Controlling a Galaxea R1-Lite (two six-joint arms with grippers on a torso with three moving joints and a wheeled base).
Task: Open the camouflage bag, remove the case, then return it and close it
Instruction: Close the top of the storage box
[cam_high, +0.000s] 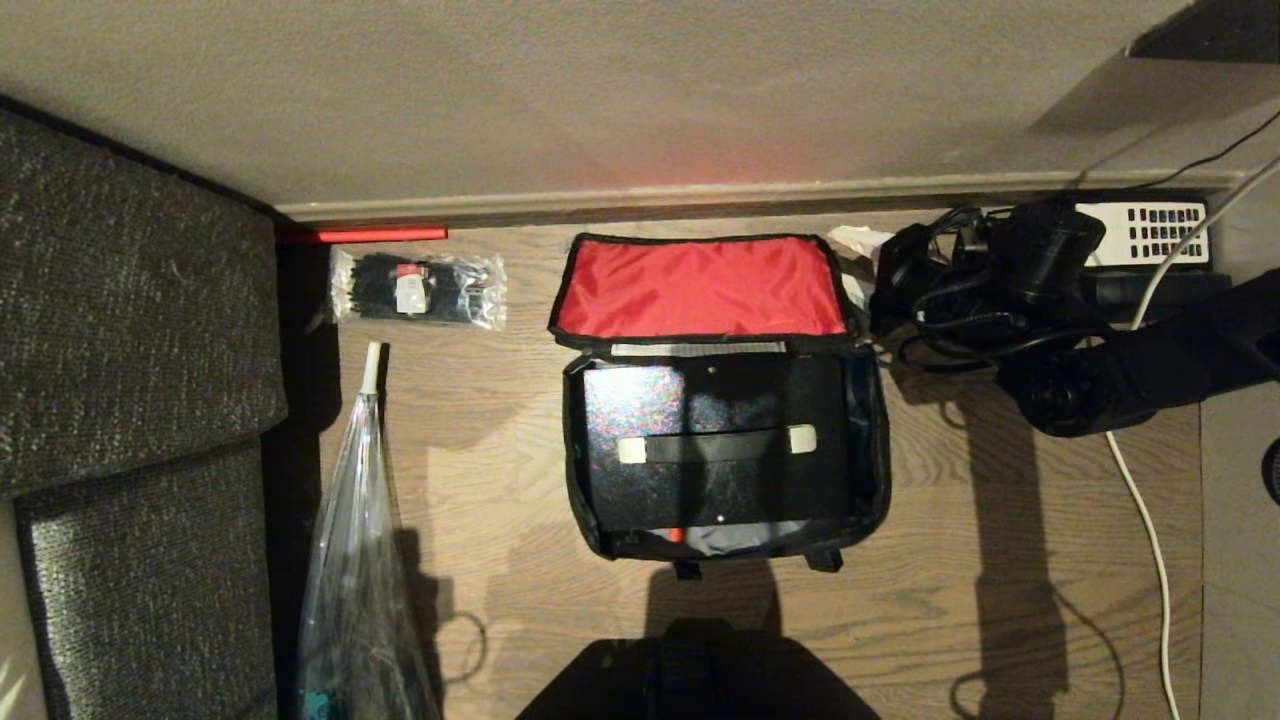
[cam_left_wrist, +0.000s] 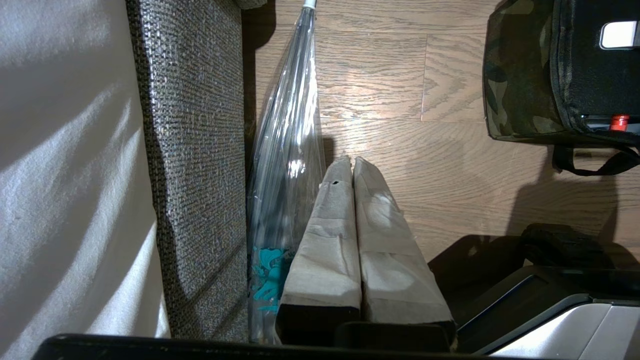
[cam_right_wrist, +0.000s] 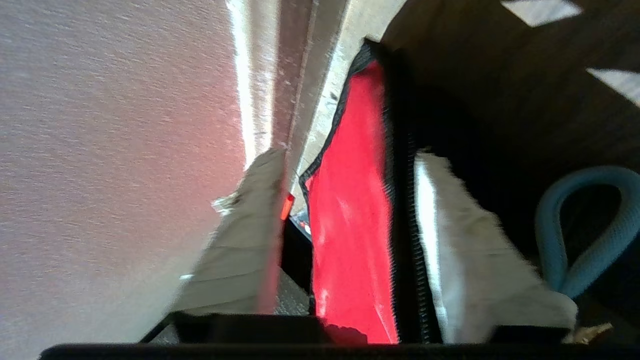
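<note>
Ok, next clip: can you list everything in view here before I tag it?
camouflage bag: one, camouflage and black with red lining, mid-floor, lid flipped back toward the wall
case: one, black, lying inside the bag
packet of ties: one, clear with black ties, left of the bag by the wall
clear plastic umbrella: one, transparent, along the sofa
sofa: one, grey, far left
slotted device: one, white, right by the wall
cable: one, white, on the floor at right
left gripper: shut, above the floor beside the clear plastic umbrella
right gripper: open, fingers either side of the lid's edge

Dim, hard shadows, blurred wrist view
</note>
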